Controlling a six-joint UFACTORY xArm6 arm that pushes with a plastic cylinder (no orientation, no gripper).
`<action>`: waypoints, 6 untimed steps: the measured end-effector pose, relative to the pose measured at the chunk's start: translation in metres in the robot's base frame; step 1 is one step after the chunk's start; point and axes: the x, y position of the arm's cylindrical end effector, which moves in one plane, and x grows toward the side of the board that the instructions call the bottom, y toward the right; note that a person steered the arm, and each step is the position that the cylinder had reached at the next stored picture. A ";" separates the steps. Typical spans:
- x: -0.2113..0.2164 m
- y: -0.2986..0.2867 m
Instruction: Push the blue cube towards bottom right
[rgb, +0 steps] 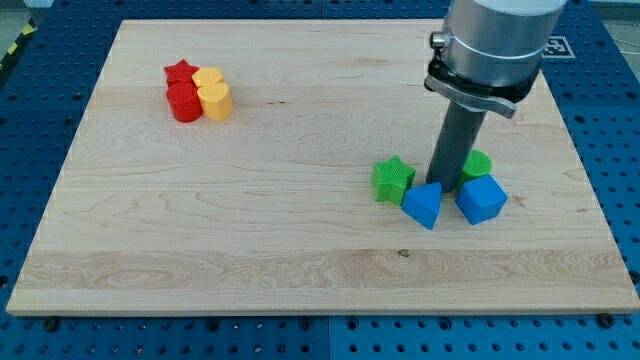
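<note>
Blue cube (482, 199) sits near the table's (250, 250) right side, shiny and tilted a bit. My tip (447, 184) stands just left of it, beside a blue triangle block (423, 204). I have no pincer, so nothing is held.

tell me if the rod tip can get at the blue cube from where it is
Probably yes: my tip sits just up-left of the blue cube, nothing between them; the blue triangular block lies to the tip's left.
</note>
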 end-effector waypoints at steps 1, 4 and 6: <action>0.011 0.022; 0.028 0.046; 0.054 0.058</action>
